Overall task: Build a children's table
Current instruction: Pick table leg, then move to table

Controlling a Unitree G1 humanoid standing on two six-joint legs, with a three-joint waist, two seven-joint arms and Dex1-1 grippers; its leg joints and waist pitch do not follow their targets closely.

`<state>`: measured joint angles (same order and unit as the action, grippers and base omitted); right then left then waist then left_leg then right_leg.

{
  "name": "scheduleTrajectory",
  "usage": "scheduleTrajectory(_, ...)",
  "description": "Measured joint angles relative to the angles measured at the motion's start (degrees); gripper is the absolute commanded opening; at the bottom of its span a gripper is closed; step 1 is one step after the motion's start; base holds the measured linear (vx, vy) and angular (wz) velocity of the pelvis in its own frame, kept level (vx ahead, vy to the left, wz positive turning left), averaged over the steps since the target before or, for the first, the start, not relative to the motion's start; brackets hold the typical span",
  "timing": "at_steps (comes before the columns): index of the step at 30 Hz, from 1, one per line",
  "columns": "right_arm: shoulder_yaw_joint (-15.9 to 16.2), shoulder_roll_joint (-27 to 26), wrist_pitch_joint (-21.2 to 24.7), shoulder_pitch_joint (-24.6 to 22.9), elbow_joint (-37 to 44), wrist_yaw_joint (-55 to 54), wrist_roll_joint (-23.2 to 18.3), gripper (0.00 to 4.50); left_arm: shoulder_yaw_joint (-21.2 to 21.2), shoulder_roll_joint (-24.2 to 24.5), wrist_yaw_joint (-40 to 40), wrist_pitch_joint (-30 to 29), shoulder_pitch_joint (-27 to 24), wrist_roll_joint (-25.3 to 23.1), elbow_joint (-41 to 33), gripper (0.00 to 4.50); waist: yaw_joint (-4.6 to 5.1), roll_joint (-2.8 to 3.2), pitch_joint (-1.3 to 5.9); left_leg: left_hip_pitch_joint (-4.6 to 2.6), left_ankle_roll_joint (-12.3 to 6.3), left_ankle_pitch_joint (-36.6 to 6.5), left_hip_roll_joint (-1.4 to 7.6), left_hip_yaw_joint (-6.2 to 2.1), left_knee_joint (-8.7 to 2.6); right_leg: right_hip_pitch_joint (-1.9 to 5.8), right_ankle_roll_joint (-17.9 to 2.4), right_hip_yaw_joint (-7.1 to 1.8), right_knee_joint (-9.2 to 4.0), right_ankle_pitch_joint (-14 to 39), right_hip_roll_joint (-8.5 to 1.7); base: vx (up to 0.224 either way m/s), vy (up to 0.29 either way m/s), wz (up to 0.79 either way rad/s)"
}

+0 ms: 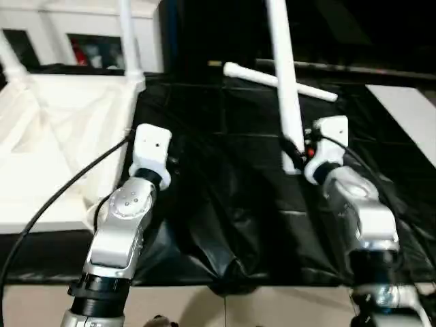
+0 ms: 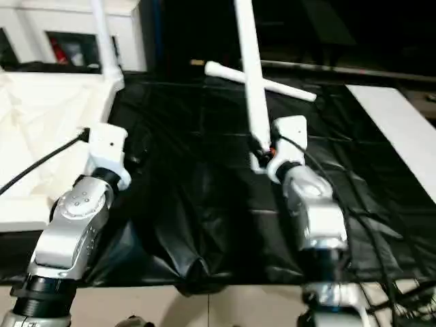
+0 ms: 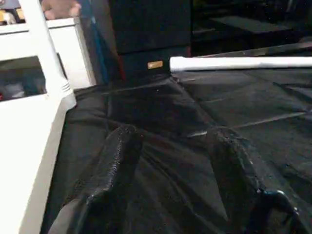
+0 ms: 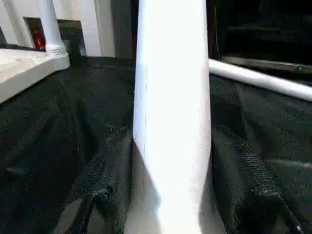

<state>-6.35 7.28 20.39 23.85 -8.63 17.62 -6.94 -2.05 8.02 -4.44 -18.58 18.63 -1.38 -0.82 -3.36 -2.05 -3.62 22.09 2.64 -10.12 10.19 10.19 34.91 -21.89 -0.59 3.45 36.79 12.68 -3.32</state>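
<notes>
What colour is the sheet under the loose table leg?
Black sheet under the white leg; clearest in the left eye view.

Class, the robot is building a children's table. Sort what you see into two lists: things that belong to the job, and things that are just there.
Belongs to the job:
- tabletop, upside down, legs already standing in it
- leg held upright in the right gripper
- spare leg lying on the black sheet

Just there:
- white cabinet
- white board
</notes>
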Motion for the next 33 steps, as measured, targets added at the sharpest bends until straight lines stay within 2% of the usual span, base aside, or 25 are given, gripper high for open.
scheduleTrajectory(4, 0.1, -0.4, -0.1, -1.6, 0.5, -0.4, 0.0, 1.93, 0.6, 0.3, 0.4, 0.4, 0.2, 0.0, 0.6, 2.64, -0.02, 0.01, 0.00, 0.14, -0.04, 0.0, -0.01, 0.00, -0.10, -0.08, 0.0, 0.01, -0.17, 0.0, 0.00, 0.000, 0.000, 0.00)
scheduleTrajectory(11, 1.6, -0.6, -0.9, -1.7, 1.8, -0.7, 0.3, 1.93, 1.7, 0.0, 0.4, 1.2, 0.3, 0.1, 0.8, 2.64, -0.07, 0.00, 0.00, 0.14, -0.04, 0.0, -0.01, 0.02, -0.27, -0.08, 0.0, 0.04, -0.31, 0.0, 0.01, 0.000, 0.000, 0.00)
scheduleTrajectory(14, 1.7, -1.1, -1.1, -1.7, 1.8, -1.1, 0.3, 1.93, 1.6, 0.1, 0.6, 1.4, 0.3, 0.0, 0.8, 2.64, -0.52, 0.01, 0.00, 0.18, -0.51, 0.0, -0.11, 0.09, -0.16, -0.05, 0.0, -0.12, -0.40, 0.0, -0.15, 0.000, 0.000, 0.00)
scheduleTrajectory(15, 1.6, -1.1, -1.1, -1.9, 1.8, -1.2, 0.2, 1.93, 1.6, 0.1, 0.5, 1.4, 0.4, 0.0, 0.8, 2.64, -0.95, 0.11, 0.05, 0.34, -0.95, 0.0, -0.13, 0.05, 0.16, -0.03, 0.1, -0.26, -0.48, -0.1, -0.22, 0.000, 0.060, -0.04)
scheduleTrajectory(16, 1.3, -1.3, -1.2, -2.0, 1.8, -1.5, 0.1, 1.93, 1.3, 0.3, 0.5, 1.4, 0.5, -0.1, 0.8, 2.64, -1.69, 0.53, 0.12, 1.02, -1.90, -0.6, -0.14, -0.46, 1.17, -0.01, 0.4, -0.37, -0.57, -0.2, -0.22, 0.000, 0.060, -0.04)
scheduleTrajectory(18, 1.0, -1.8, -1.2, -2.0, 1.8, -2.0, -0.2, 1.93, 1.0, 0.9, 0.2, 1.4, 0.8, -0.6, 0.8, 2.64, -2.45, 1.54, 0.22, 1.95, -2.81, -1.3, -0.38, -1.36, 2.66, -0.01, 1.0, -0.63, -0.73, -0.5, -0.29, -0.008, 0.128, -0.06)
scheduleTrajectory(19, 0.8, -2.2, -1.3, -2.0, 1.8, -2.3, -0.2, 1.93, 1.0, 1.6, 0.0, 1.4, 1.2, -0.8, 0.8, 2.64, -2.64, 2.06, 0.29, 2.02, -2.76, -1.7, -0.74, -1.28, 3.12, -0.02, 1.4, -0.66, -1.02, -0.7, -0.68, -0.012, 0.155, -0.05)
scheduleTrajectory(21, 0.8, -3.1, -1.5, -2.0, 1.8, -2.7, -0.4, 1.93, 1.3, 2.8, -0.4, 1.4, 2.0, -1.0, 0.8, 2.64, -2.20, 2.34, 0.23, 1.90, -4.11, -1.7, -1.84, -0.43, 2.88, -0.22, 1.0, -0.92, -1.12, -0.9, -1.61, -0.023, 0.196, 0.05)
scheduleTrajectory(22, 1.5, -3.8, -2.0, -2.0, 1.8, -2.7, -0.5, 1.93, 1.8, 3.3, -0.4, 1.4, 2.3, -1.1, 0.8, 2.64, -1.39, 2.45, 0.20, 1.87, -5.16, -1.6, -2.85, -0.03, 2.67, -1.00, -0.7, -0.80, -0.17, -0.4, -2.25, -0.027, 0.202, 0.08)
scheduleTrajectory(23, 1.8, -4.1, -2.1, -2.0, 1.8, -2.8, -0.8, 1.93, 2.2, 3.5, -0.5, 1.4, 2.4, -1.2, 0.9, 2.64, -0.86, 2.51, 0.17, 1.88, -5.72, -1.5, -3.52, 0.29, 2.68, -1.38, -2.0, -0.75, 0.67, 0.0, -2.63, -0.044, 0.193, 0.11)
scheduleTrajectory(24, 1.9, -4.3, -2.2, -2.0, 1.8, -2.8, -1.0, 1.93, 2.2, 3.8, -0.5, 1.5, 2.6, -1.3, 1.1, 2.64, -0.29, 2.36, 0.17, 1.91, -6.30, -1.4, -4.03, 0.82, 2.57, -1.70, -1.9, -0.11, 1.64, 0.3, -3.01, -0.077, 0.156, 0.06)
scheduleTrajectory(25, 1.8, -4.2, -2.4, -2.0, 1.8, -3.0, -1.2, 1.93, 2.2, 3.9, -0.7, 1.6, 3.0, -1.7, 1.7, 2.64, 0.34, 2.09, 0.13, 2.00, -6.90, -1.0, -4.70, 1.52, 2.15, -2.10, -1.4, -0.05, 1.85, 0.5, -3.21, -0.077, 0.156, 0.06)
scheduleTrajectory(26, 1.4, -4.1, -2.5, -2.3, 1.8, -3.3, -1.5, 1.93, 2.0, 3.8, -0.8, 1.6, 3.4, -1.9, 2.2, 2.64, 0.76, 1.94, 0.17, 1.99, -7.31, -0.7, -4.73, 2.50, 1.76, -2.02, 0.5, -0.13, 1.12, -0.2, -4.17, -0.085, 0.124, 0.10)
scheduleTrajectory(27, 1.1, -3.9, -2.5, -2.4, 1.6, -3.4, -1.5, 1.93, 1.7, 3.4, -0.9, 1.6, 3.8, -2.1, 2.2, 2.64, 0.51, 1.49, 0.19, 2.14, -7.43, -0.7, -4.69, 3.25, 1.77, -1.58, 3.4, -0.74, 0.01, -1.1, -5.20, -0.062, 0.162, 0.04)
scheduleTrajectory(28, 0.6, -3.3, -2.5, -2.4, 1.3, -3.5, -1.6, 1.93, 0.4, 2.5, -1.0, 1.8, 4.1, -2.2, 2.2, 2.64, -0.09, 1.59, 0.13, 2.66, -7.24, -2.1, -4.51, 1.63, 4.36, -1.49, 5.4, -1.02, -0.89, -2.4, -5.59, -0.062, 0.162, 0.04)
scheduleTrajectory(29, 0.3, -3.1, -2.6, -2.3, 0.9, -3.4, -1.6, 1.93, -0.5, 2.2, -1.0, 1.9, 4.0, -2.2, 2.2, 2.64, -0.25, 1.79, 0.16, 3.15, -6.16, -3.4, -4.41, -2.20, 7.81, -1.50, 5.9, -0.75, -0.96, -2.8, -6.47, -0.042, 0.257, -0.37)
scheduleTrajectory(30, 0.0, -3.1, -2.8, -2.1, 0.6, -3.4, -1.6, 1.93, -0.7, 2.3, -1.0, 2.0, 3.8, -2.3, 2.2, 2.64, 0.10, 1.88, 0.18, 2.88, -3.63, -5.3, -3.87, -5.14, 9.05, -1.45, 6.5, 0.27, -0.93, -3.2, -7.71, -0.045, 0.311, -0.37)
scheduleTrajectory(31, 0.0, -3.3, -3.2, -2.1, 0.4, -3.4, -1.6, 1.93, -0.7, 2.5, -1.0, 2.2, 3.9, -2.3, 2.2, 2.64, 1.44, 1.96, 0.05, 2.91, -1.37, -5.8, -3.01, -5.00, 8.96, -1.21, 6.6, 1.15, -1.33, -3.3, -8.85, -0.045, 0.311, -0.37)
scheduleTrajectory(32, -0.1, -3.4, -3.4, -1.9, -0.3, -3.4, -1.6, 1.93, -0.7, 2.6, -1.0, 2.2, 3.8, -2.3, 2.4, 2.64, 2.99, 1.95, 0.07, 2.81, -2.47, -5.3, -3.18, -4.37, 8.51, -1.18, 5.2, 0.68, -1.95, -2.0, -8.23, -0.066, 0.277, -0.03)
scheduleTrajectory(33, 0.0, -3.6, -3.4, -1.6, -1.2, -3.4, -1.7, 1.93, -0.5, 3.0, -1.0, 2.3, 3.7, -2.4, 2.5, 2.64, 4.19, 2.05, 0.01, 2.77, -3.32, -4.6, -3.61, -4.19, 7.46, -1.70, 2.2, 0.29, -0.50, 0.6, -7.48, -0.092, 0.233, 0.00)
